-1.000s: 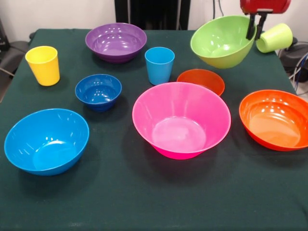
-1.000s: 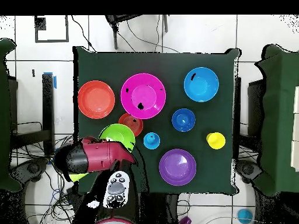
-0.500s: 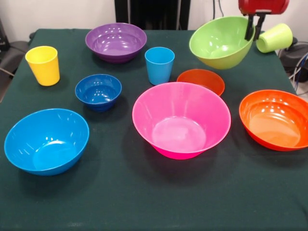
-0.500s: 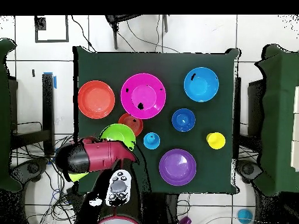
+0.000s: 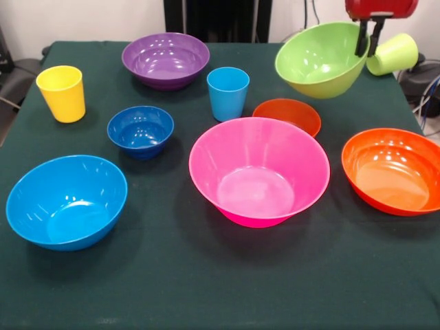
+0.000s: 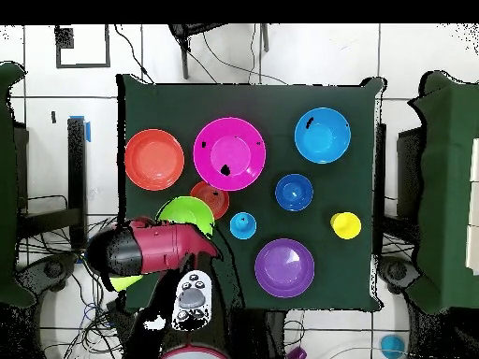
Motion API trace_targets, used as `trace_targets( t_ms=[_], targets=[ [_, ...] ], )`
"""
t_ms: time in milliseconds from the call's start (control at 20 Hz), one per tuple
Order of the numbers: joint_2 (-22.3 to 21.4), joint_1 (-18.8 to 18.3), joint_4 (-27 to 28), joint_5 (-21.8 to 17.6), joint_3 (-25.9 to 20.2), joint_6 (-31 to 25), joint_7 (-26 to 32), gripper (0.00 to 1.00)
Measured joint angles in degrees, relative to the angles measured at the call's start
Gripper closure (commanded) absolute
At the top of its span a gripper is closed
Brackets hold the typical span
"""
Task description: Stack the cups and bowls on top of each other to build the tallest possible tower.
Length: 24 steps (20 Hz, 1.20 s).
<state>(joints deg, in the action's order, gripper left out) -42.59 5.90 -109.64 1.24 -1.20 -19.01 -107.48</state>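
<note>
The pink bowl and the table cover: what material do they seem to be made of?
The pink bowl looks like glossy moulded plastic: bright highlights and a thin even wall. The table cover looks like dark green matte cloth, perhaps felt: no shine at all.

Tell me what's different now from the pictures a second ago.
The gripper remains shut on the lime green bowl by its rim and has carried it, tilted, slightly to the right in the front view. Nothing was released. The lime green cup and all bowls and cups on the table stayed put.
</note>
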Motion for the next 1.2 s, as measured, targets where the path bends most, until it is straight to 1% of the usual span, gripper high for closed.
trace_targets(
  t_ms=[450,500,700,950,1200],
  targets=[
    [-3.65,-1.39,-0.03,-0.02,-0.50,-5.06,0.00,1.00],
    [-4.68,-1.75,-0.02,-0.02,-0.61,-6.49,0.00,1.00],
    [-6.26,-2.32,0.04,-0.04,-0.68,-9.23,0.00,1.00],
    [-7.12,-3.46,0.73,-0.12,-0.69,-12.36,0.00,1.00],
    [-7.12,-4.78,2.30,-1.47,-0.71,-14.75,0.00,1.00]
  ],
)
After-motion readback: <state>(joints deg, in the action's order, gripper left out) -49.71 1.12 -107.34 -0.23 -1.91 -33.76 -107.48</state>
